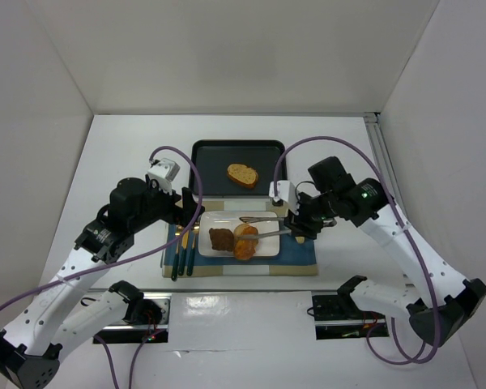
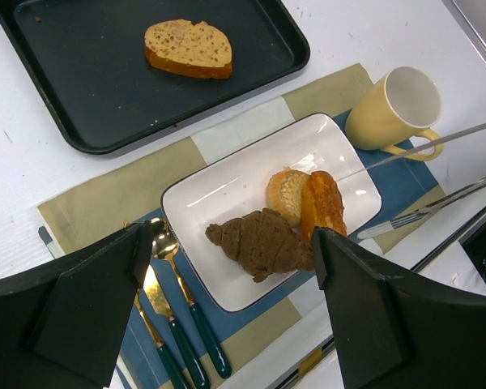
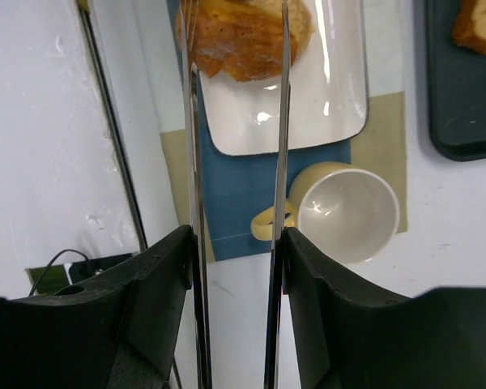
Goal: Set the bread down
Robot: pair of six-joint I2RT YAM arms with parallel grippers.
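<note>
A white plate (image 2: pixel 227 194) holds a brown chocolate croissant (image 2: pixel 262 241), a pale bun (image 2: pixel 285 193) and an orange-glazed bread roll (image 2: pixel 324 204). A slice of bread (image 1: pixel 243 175) lies alone on the black tray (image 1: pixel 219 154) behind the plate. My right gripper (image 3: pixel 235 243) is shut on a pair of metal tongs (image 3: pixel 282 162). The tongs' two arms stand apart and reach over the plate on either side of the glazed roll (image 3: pixel 243 32). My left gripper (image 2: pixel 231 251) hangs open above the plate's back-left corner, with nothing between its fingers.
A yellow mug (image 2: pixel 393 109) stands right of the plate on the blue and tan placemat (image 2: pixel 113 194). Gold cutlery with green handles (image 2: pixel 174 324) lies left of the plate. White walls close in the table at the back and on both sides.
</note>
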